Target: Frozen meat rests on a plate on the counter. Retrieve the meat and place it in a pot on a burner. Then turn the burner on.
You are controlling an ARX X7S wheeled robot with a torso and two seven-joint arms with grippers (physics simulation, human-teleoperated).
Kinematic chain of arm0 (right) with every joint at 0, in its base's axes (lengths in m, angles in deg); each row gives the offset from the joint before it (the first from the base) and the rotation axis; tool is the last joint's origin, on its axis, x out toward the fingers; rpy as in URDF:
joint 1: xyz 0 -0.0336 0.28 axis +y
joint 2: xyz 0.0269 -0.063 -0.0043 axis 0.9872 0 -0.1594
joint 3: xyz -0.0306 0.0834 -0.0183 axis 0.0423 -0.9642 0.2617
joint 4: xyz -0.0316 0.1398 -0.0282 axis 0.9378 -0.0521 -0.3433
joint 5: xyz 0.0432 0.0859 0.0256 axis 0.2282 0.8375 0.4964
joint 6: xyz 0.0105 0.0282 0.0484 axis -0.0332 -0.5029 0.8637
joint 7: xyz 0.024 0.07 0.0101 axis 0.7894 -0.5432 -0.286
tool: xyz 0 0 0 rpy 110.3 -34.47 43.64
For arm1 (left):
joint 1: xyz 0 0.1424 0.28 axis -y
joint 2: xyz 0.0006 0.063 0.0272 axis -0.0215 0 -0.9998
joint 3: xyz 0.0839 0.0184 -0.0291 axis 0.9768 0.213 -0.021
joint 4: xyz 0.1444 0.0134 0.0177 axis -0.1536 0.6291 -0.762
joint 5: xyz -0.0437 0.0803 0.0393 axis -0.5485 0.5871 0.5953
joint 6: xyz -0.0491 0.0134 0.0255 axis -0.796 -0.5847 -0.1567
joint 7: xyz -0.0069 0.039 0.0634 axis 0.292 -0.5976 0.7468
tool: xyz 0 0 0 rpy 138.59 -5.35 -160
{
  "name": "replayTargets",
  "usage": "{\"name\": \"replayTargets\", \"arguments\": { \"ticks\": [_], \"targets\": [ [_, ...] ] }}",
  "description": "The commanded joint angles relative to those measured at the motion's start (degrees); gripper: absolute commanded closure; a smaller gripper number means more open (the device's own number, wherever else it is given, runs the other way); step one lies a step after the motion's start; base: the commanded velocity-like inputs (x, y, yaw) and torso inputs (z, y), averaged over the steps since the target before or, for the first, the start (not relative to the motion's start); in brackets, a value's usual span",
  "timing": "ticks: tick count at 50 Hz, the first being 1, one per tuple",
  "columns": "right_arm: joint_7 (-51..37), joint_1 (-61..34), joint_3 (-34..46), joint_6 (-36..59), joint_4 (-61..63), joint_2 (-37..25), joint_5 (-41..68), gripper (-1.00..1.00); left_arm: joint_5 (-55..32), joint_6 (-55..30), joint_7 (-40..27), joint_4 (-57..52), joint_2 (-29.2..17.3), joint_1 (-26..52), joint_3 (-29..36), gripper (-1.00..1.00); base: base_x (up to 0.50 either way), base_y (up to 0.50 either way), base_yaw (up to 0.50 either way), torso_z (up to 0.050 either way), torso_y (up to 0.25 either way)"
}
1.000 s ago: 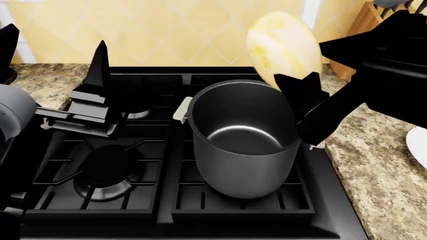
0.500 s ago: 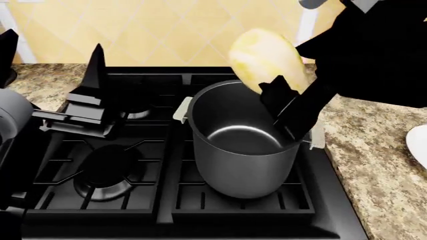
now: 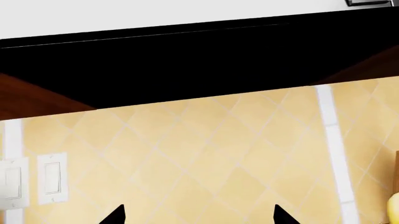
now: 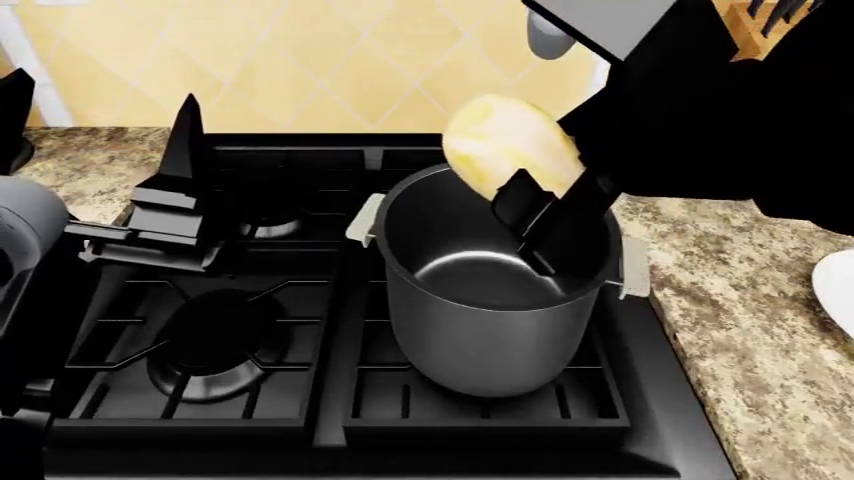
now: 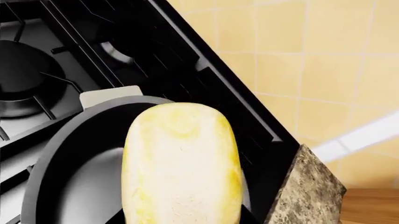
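The meat [image 4: 514, 145], a pale yellow-cream lump, hangs tilted just over the far rim of the steel pot [image 4: 494, 330]. My right gripper [image 4: 550, 205] is shut on it, its black fingers reaching over the pot's mouth. In the right wrist view the meat [image 5: 181, 163] fills the space between the right gripper's [image 5: 181, 220] fingers, above the pot [image 5: 68, 158]. The pot stands on the front right burner. My left gripper [image 4: 104, 110] is open and holds nothing, raised over the stove's left side; the left gripper [image 3: 199, 217] faces the tiled wall. A sliver of the white plate [image 4: 838, 290] shows on the counter [image 4: 747, 330].
The black stove top [image 4: 267, 410] has a bare front left burner [image 4: 214, 345]. A wooden knife block [image 4: 763, 22] stands at the back right. Wall switches [image 3: 50, 179] and a dark hood [image 3: 199, 65] are ahead of the left wrist.
My right gripper has carried the meat left and down, from beside the pot's far right rim to just over its mouth. The left arm has stayed still.
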Motion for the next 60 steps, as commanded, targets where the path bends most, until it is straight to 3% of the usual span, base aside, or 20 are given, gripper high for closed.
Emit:
{"name": "replayTargets", "arguments": {
  "ticks": [1,26,60],
  "targets": [
    [6.1,1.12,1.17,0.29,-0.36,1.3,-6.86,1.0,0.02,-0.16,-0.31,0.26,-0.27,0.18,0.21,-1.0,0.0,0.0,0.0,0.0,0.0],
    [13.87,4.38,5.33,-3.59,-0.79,2.54,-16.18,1.0,1.36,0.43,0.15,1.09,0.09,-0.18,1.12,-1.0,0.0,0.0,0.0,0.0,0.0],
    [16.14,5.99,7.65,-6.55,-1.31,2.4,-18.73,1.0,2.29,0.92,0.3,1.69,0.32,-0.24,2.08,-1.0,0.0,0.0,0.0,0.0,0.0]
  ]
}}
